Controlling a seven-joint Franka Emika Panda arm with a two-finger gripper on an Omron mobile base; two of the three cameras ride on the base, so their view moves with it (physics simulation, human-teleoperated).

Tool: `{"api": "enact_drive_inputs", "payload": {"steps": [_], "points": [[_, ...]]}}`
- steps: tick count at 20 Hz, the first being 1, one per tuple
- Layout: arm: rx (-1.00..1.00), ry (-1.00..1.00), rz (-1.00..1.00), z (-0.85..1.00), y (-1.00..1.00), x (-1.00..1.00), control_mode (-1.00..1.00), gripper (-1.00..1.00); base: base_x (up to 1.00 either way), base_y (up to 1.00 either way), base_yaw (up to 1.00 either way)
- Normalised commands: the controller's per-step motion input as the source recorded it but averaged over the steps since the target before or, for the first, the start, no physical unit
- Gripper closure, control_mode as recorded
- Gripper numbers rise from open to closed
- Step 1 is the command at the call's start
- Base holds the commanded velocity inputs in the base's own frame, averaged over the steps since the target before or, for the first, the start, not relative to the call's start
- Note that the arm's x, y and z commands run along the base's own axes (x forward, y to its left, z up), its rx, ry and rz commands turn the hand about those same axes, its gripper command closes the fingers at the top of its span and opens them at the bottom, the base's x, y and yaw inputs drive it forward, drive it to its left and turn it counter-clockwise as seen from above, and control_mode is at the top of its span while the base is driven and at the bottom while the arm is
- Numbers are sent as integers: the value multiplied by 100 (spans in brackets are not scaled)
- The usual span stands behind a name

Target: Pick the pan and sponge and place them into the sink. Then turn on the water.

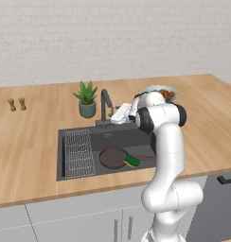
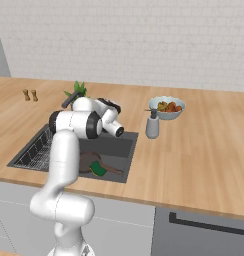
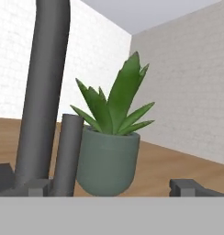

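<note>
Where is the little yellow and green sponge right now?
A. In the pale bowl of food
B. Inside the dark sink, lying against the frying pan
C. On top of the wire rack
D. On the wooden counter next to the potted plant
B: the sponge lies down in the sink, on the edge of the pan near its handle.

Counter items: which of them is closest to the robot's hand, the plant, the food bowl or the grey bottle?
The potted plant, standing just left of the tap that the gripper reaches; bowl and bottle stand farther right.
</note>
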Motion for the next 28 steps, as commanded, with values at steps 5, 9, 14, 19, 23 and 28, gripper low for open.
{"api": "enact_drive_inputs", "payload": {"steps": [5,9,14,19,23,28], "points": [[4,0,0,0,0,28,-100,100,0,0,0],[5,0,0,0,0,17,-100,100,0,0,0],[10,0,-6,0,-22,0,-100,100,0,0,0],[12,0,-11,0,-53,0,-100,100,0,0,0],[12,6,-10,0,-68,0,-100,100,0,0,0],[10,14,-9,0,-79,0,-100,100,0,0,0]]}}
